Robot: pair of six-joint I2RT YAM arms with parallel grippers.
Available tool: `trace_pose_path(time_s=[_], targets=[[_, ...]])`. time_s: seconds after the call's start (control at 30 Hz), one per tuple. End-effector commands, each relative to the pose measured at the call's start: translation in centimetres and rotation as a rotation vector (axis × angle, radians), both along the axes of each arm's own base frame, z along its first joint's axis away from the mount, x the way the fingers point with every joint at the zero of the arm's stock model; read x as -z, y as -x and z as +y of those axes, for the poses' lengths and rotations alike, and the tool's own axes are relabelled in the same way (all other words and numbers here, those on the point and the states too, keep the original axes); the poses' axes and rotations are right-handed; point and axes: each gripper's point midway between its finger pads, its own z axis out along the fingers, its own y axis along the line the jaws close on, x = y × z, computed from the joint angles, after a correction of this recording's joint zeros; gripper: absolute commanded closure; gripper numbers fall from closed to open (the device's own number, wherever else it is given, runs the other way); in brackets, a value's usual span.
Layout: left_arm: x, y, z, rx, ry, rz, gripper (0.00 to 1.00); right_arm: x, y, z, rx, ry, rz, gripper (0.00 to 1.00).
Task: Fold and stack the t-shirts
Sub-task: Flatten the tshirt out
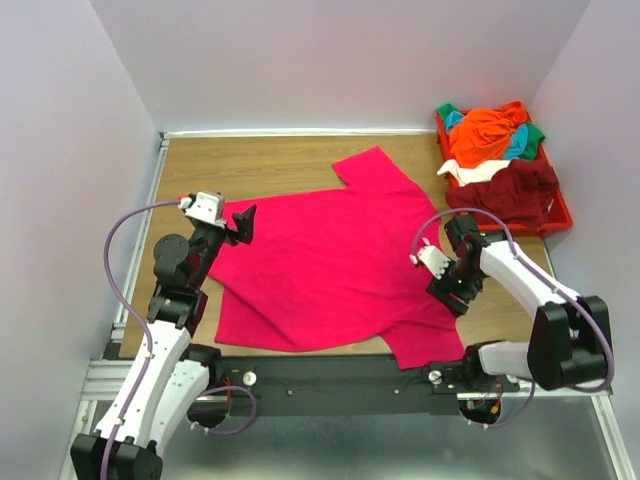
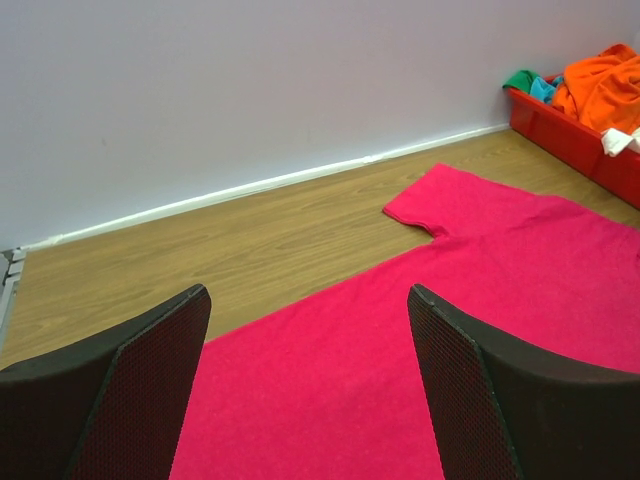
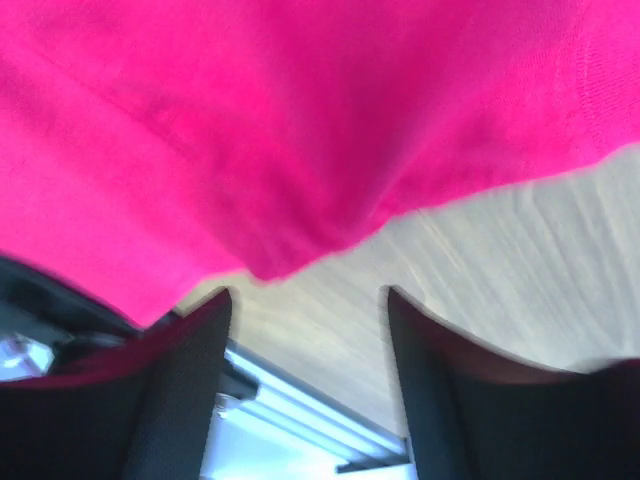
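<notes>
- right gripper at shirt's 4 o'clock hem, jaws apart, nothing pinched.
- left gripper at 9 o'clock, wide, empty.
- magenta t-shirt flat on desk: light, limp; pinch hem corners.
- other t-shirts heaped in red bin, 1 o'clock.

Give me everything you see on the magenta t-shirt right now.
The magenta t-shirt is plain, soft knit-looking cloth, spread flat on the wooden table, one sleeve pointing to the far wall, the other at the near edge. The right end effector hangs open at its right edge, not gripping it.
</notes>
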Motion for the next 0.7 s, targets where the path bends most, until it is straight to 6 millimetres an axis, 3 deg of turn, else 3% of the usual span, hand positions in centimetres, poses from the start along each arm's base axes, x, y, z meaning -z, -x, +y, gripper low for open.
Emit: trace_pose_path(time_s=[0.0,0.07,0.1,0.17,0.23,0.27,0.3,0.33,0.37,0.4,0.43,0.47,0.5,0.53,0.57,0.63,0.67], targets=[[-1.3,0.5,-0.4,0.024,0.011,-0.032,0.12,-2.8,-0.1,-0.1,-0.030,-0.004,-0.029,0.17],[-1.5,0.6,-0.3,0.017,0.015,-0.037,0.12,-3.9,-2.0,1.1,-0.001,-0.057,-0.075,0.13],[-1.5,0.6,-0.3,0.017,0.016,-0.036,0.12,-5.4,-4.2,2.4,0.011,-0.114,-0.130,0.13],[-1.4,0.4,-0.1,0.008,0.018,-0.031,0.12,-5.6,-7.4,4.1,0.063,-0.179,-0.143,0.12],[-1.3,0.4,0.0,0.000,0.018,-0.025,0.12,-7.7,-12.1,6.9,0.119,-0.304,-0.223,0.12],[-1.3,0.4,0.0,-0.001,0.019,-0.026,0.12,-7.6,-13.7,7.7,0.140,-0.337,-0.228,0.12],[-1.3,0.4,0.1,-0.005,0.015,-0.023,0.12,-6.1,-15.2,8.9,0.175,-0.377,-0.179,0.12],[-1.2,0.3,0.2,-0.016,0.014,-0.021,0.12,-7.7,-19.1,10.1,0.190,-0.427,-0.261,0.12],[-1.3,0.4,0.4,-0.022,0.013,-0.024,0.12,-7.6,-20.7,10.7,0.249,-0.452,-0.261,0.12],[-1.2,0.4,0.5,-0.027,0.012,-0.023,0.12,-5.7,-23.1,11.4,0.283,-0.464,-0.245,0.12],[-1.2,0.3,0.6,-0.038,0.012,-0.023,0.12,-5.2,-24.6,11.7,0.319,-0.473,-0.244,0.12],[-1.2,0.3,0.8,-0.044,0.009,-0.026,0.12,-7.3,-27.8,12.5,0.356,-0.508,-0.308,0.12],[-1.2,0.3,0.9,-0.049,0.009,-0.028,0.12,-6.5,-29.4,12.6,0.393,-0.505,-0.310,0.12],[-1.0,0.2,1.0,-0.057,0.006,-0.023,0.12,-4.0,-31.1,12.7,0.431,-0.492,-0.286,0.13],[-0.9,0.1,1.0,-0.059,0.001,-0.021,0.12,-5.5,-34.0,13.2,0.465,-0.525,-0.343,0.13],[-0.6,-0.2,1.1,-0.066,-0.004,-0.010,0.12,-4.6,-38.1,13.0,0.533,-0.512,-0.398,0.13],[-0.5,-0.3,1.1,-0.070,-0.006,-0.005,0.12,-2.3,-38.1,12.7,0.557,-0.484,-0.366,0.15]])
